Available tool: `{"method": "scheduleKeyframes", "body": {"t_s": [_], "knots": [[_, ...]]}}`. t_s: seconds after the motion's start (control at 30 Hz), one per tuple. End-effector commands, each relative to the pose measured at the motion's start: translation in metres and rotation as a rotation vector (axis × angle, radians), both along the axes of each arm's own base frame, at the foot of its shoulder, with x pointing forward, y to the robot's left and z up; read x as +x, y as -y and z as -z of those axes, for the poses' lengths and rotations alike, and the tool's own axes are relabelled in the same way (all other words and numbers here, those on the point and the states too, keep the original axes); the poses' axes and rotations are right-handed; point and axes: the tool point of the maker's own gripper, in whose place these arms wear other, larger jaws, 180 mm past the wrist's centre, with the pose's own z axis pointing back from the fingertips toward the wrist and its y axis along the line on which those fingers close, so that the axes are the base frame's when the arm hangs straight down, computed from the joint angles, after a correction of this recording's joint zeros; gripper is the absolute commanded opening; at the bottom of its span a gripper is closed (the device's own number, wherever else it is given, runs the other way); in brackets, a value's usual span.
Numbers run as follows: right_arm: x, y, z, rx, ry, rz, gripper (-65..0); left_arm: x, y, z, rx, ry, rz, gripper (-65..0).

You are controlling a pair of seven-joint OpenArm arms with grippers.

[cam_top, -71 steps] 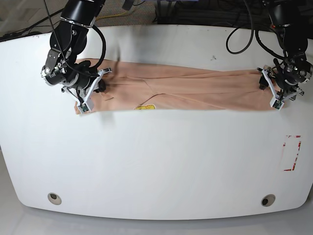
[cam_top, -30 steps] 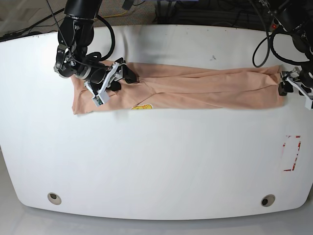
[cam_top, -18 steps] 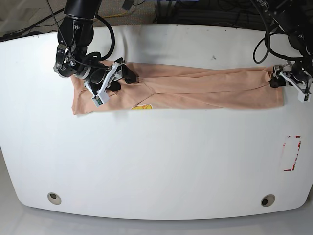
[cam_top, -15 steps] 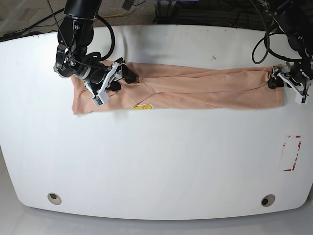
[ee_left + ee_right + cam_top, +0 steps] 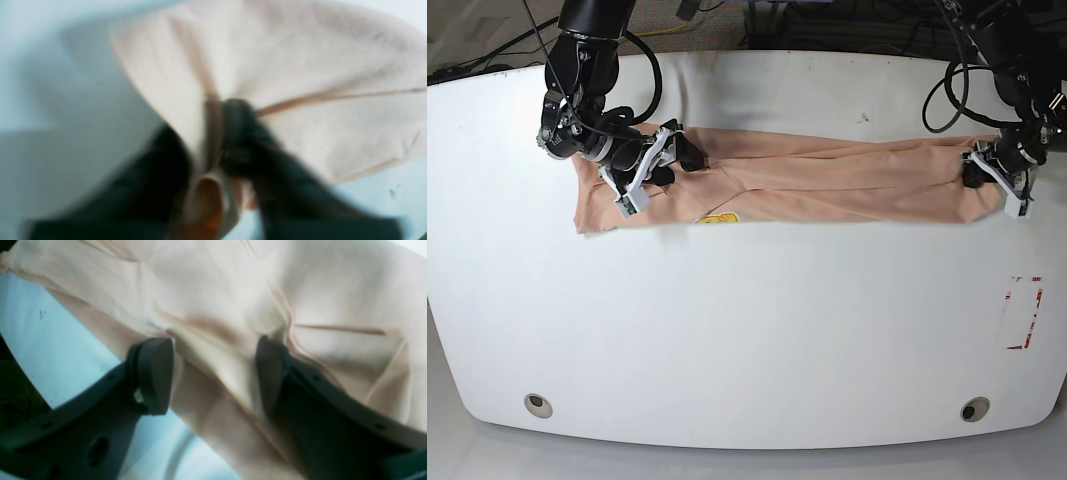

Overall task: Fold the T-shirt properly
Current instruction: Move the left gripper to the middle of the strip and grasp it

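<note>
The T-shirt (image 5: 797, 180) lies as a long peach band across the upper half of the table (image 5: 747, 330). The left gripper (image 5: 995, 180), at the right end, pinches the cloth. The right gripper (image 5: 213, 373), upper left, straddles a ridge with jaws apart.

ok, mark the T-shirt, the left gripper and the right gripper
T-shirt (image 5: 827, 180), base view, middle of the folded strip.
left gripper (image 5: 987, 178), base view, fingertips at the shirt's end.
right gripper (image 5: 213, 373), right wrist view, gap between fingertips.
</note>
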Motion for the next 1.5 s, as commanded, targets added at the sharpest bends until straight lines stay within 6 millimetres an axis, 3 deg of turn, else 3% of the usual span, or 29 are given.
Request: {"method": "scheduleKeyframes", "body": {"t_s": [0.0,0.13,0.23,0.47,0.77,1.0,1.17,1.33,1.47], "knots": [[-0.005,0.007,0.006,-0.047,-0.037,-0.009,-27.9,0.000,0.003,-0.003,0.041,-0.025,0.046,-64.6],[-0.005,0.007,0.006,-0.047,-0.037,-0.009,-27.9,0.000,0.003,-0.032,0.137,0.044,0.089,-64.0],[-0.006,0.007,0.006,-0.047,-0.038,-0.009,-27.9,0.006,0.021,-0.057,0.204,0.110,0.170,-63.9],[-0.005,0.003,0.005,-0.038,-0.035,-0.008,-27.9,0.012,0.102,-0.099,0.286,0.249,0.445,-63.7],[-0.005,0.002,0.006,-0.035,-0.038,-0.008,-27.9,0.020,0.179,-0.107,0.229,0.319,0.643,-63.6],[-0.006,0.002,0.007,-0.035,-0.040,-0.008,-27.9,0.043,0.201,-0.119,0.218,0.306,0.627,-63.3],[-0.004,0.002,0.006,-0.035,-0.037,-0.008,-27.9,0.050,0.228,-0.124,0.213,0.317,0.681,-62.2],[-0.003,0.002,0.005,-0.035,-0.034,-0.008,-27.9,0.044,0.255,-0.117,0.260,0.303,0.782,-55.1],[-0.003,0.002,0.005,-0.035,-0.034,-0.008,-27.9,0.038,0.270,-0.114,0.266,0.300,0.837,-54.2]]}}
